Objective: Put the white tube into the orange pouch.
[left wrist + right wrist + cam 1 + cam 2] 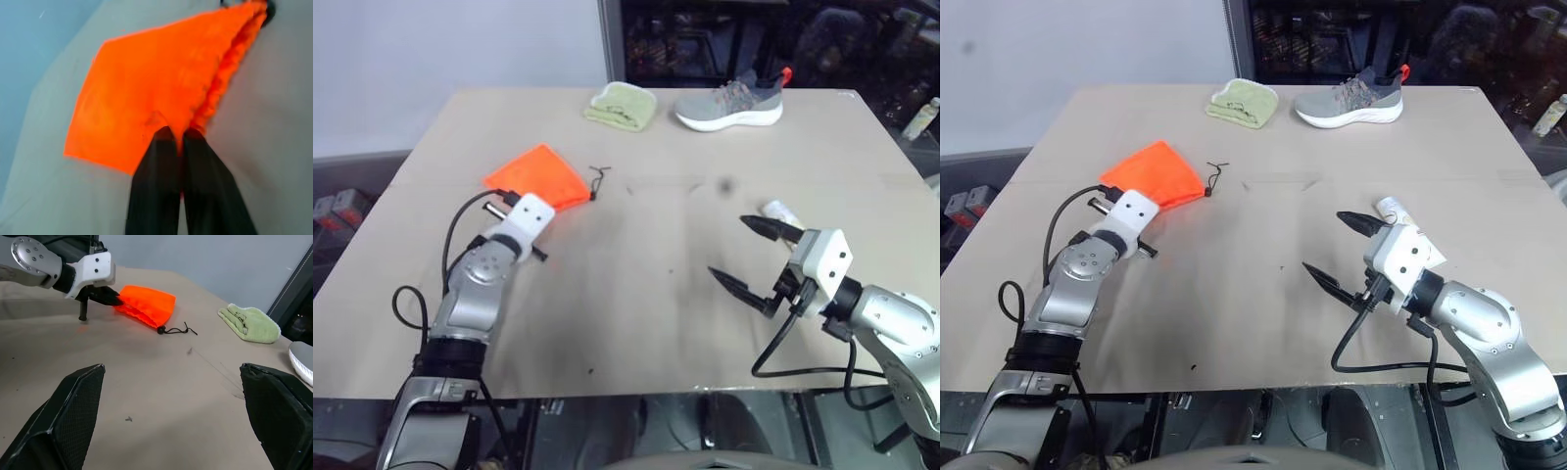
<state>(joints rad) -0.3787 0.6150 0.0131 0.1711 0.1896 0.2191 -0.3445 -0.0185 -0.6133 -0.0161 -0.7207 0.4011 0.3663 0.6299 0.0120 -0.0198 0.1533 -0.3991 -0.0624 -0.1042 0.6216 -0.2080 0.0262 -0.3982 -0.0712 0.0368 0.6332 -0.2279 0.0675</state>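
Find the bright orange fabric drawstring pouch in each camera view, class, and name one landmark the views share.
Left eye: bright orange fabric drawstring pouch, upper left.
Right eye: pouch, upper left.
Left wrist: pouch, centre, pinched by shut left claw.
Right wrist: pouch, upper centre.
Shared landmark: its thin dark cord.

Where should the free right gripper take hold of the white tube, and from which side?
Probably across the flat body of the white tube, coming down from above. It lies flat on the table, partly hidden behind the open right gripper, so its end cannot be judged.
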